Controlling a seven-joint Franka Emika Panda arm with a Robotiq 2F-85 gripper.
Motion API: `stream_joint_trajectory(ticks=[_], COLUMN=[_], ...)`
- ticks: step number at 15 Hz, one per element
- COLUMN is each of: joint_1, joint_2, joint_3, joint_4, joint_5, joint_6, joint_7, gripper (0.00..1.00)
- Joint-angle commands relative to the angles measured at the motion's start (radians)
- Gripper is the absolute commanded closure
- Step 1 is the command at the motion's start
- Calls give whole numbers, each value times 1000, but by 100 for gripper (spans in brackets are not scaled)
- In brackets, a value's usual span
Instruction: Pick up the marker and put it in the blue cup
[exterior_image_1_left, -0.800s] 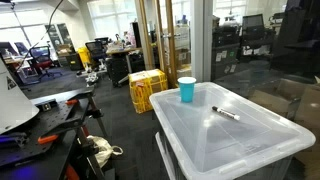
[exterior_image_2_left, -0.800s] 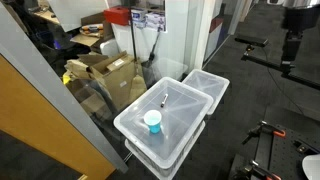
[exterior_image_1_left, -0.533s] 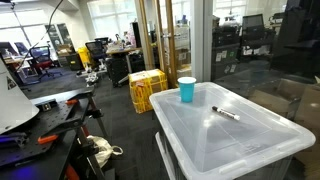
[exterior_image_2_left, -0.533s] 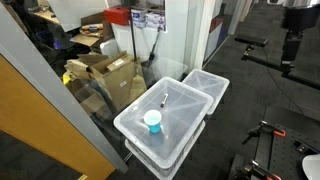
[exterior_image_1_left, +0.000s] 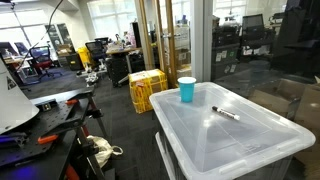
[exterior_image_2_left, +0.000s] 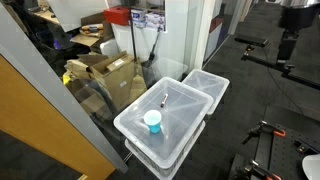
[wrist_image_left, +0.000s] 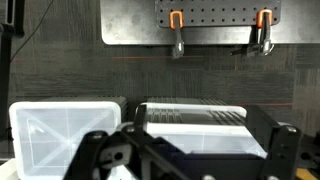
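Observation:
The marker (exterior_image_1_left: 226, 113) is a thin white stick lying flat on the clear lid of a plastic bin (exterior_image_1_left: 240, 145). It also shows in an exterior view (exterior_image_2_left: 164, 100). The blue cup (exterior_image_1_left: 187, 89) stands upright on the same lid near a corner, empty as far as I can see, and shows again in an exterior view (exterior_image_2_left: 152, 121). My gripper (exterior_image_2_left: 288, 62) hangs high and far from the bin. In the wrist view its fingers (wrist_image_left: 190, 160) are spread wide with nothing between them. The marker and cup are out of the wrist view.
A second clear bin (exterior_image_2_left: 208, 85) stands against the first. A yellow crate (exterior_image_1_left: 147, 90) sits on the floor behind the cup. Cardboard boxes (exterior_image_2_left: 110, 75) lie beyond a glass wall. A metal pegboard plate (wrist_image_left: 200, 22) is the top of a raised table.

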Motion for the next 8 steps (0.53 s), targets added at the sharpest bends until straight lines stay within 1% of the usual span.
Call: stream_joint_trajectory(ticks=[1,4,6,8], joint_1=[9,16,16,25], joint_2=[59,112,146,183], joint_3=[7,4,5,4], joint_4=[32,57,71,82], joint_5=[20,73,130,214], joint_6=[99,189,260,343], joint_7=[33,62,93,126], gripper=[0,0,0,0])
